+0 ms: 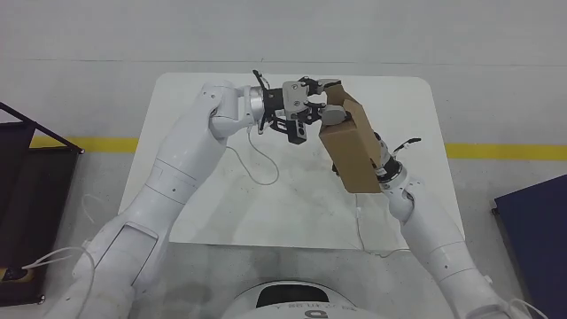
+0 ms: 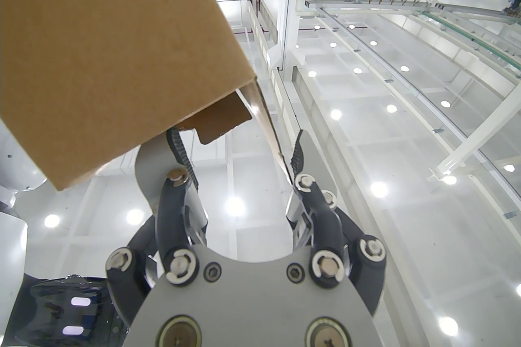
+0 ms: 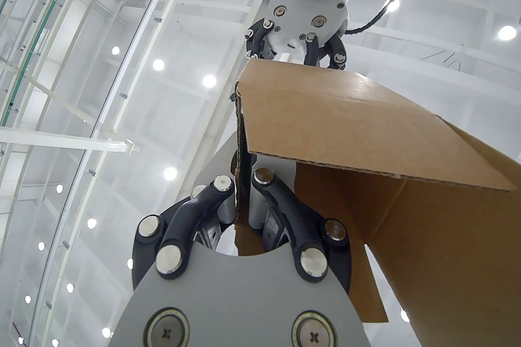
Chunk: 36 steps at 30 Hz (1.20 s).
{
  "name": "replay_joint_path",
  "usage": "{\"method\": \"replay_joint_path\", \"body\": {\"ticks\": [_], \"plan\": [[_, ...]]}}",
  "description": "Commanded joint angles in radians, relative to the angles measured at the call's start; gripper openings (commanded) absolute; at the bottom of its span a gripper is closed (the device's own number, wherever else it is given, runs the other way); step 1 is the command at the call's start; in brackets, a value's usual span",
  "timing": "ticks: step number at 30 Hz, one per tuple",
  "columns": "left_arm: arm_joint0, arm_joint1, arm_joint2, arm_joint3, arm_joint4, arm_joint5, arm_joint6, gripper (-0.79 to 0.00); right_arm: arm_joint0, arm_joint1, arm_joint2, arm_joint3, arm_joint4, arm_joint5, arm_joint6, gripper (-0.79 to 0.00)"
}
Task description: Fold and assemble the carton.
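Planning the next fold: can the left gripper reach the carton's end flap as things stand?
Likely yes: the left gripper is open at the carton's end, the flap between its fingers with nothing blocking, while the right gripper holds the carton above the table.

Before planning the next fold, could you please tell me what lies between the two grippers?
The carton: in the right wrist view it spans from the right gripper, shut on it, to the open left gripper.

Brown cardboard carton (image 1: 350, 146), opened into a tube, tilted in the air, end flaps loose
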Motion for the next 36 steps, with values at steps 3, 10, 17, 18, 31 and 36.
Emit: {"method": "replay_joint_path", "body": {"ticks": [3,10,17,18,31,36], "plan": [[-0.005,0.007,0.01,-0.006,0.01,0.0,-0.021,-0.348,0.0,-0.003,0.003,0.004,0.001,-0.002,-0.005,-0.785],[-0.007,0.022,0.028,-0.026,-0.005,0.0,-0.049,-0.376,0.002,-0.009,0.014,0.018,0.007,-0.01,-0.01,-0.785],[-0.003,0.04,0.047,-0.036,-0.069,0.0,-0.033,-0.385,0.005,-0.015,0.022,0.023,0.011,-0.022,-0.017,-0.785],[-0.002,0.042,0.049,-0.036,-0.079,0.0,-0.03,-0.394,0.005,-0.016,0.023,0.023,0.011,-0.022,-0.018,-0.785],[-0.006,0.064,0.093,-0.05,-0.167,0.0,0.037,-0.406,0.003,-0.025,0.035,0.02,-0.006,-0.022,-0.021,-0.785],[-0.007,0.074,0.102,-0.056,-0.19,0.0,0.059,-0.394,0.002,-0.027,0.04,0.018,-0.012,-0.017,-0.022,-0.785]]}}
